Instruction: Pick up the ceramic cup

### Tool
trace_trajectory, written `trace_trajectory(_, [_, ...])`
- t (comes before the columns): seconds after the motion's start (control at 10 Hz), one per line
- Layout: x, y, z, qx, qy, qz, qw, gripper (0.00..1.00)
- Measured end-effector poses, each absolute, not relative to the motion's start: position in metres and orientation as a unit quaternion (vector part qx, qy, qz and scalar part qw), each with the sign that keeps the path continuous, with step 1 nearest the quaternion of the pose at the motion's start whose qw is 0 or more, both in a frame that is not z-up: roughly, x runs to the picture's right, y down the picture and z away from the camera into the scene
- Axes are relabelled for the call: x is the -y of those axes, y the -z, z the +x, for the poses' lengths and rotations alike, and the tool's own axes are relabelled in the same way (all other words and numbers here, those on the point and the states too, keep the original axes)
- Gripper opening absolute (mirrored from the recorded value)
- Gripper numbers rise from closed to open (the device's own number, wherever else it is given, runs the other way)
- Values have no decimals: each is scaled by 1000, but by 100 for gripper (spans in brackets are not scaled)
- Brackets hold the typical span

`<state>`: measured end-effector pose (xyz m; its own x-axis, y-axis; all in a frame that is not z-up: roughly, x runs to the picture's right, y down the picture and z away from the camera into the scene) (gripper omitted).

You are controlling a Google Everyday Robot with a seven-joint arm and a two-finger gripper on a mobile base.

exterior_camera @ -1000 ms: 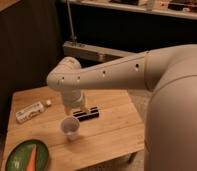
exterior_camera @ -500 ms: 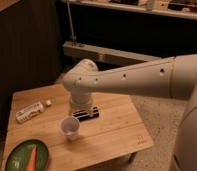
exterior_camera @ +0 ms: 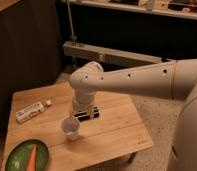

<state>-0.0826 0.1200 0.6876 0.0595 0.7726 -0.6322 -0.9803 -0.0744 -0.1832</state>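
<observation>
Camera view showed the gripper (exterior_camera: 85, 114) well above the table (exterior_camera: 119, 131), just behind the ceramic cup (exterior_camera: 70, 128). It was partly open.

You have the ceramic cup (exterior_camera: 70, 127) standing upright, a small plain white cup with its round rim open upward and greyish inside. It sits about midway between the table's left and right edges, nearer the front edge. The gripper (exterior_camera: 86, 115) is just behind it.

The robot's arm (exterior_camera: 137, 82) was a thick, off-white tube with small dark holes along it and a rounded joint; its pale gripper (exterior_camera: 87, 114) sat left of centre.
</observation>
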Motion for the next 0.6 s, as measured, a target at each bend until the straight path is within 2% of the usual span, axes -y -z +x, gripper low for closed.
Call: trace_trajectory(0.6, [-132, -700, -79, -176, -662, -325, 652, 65])
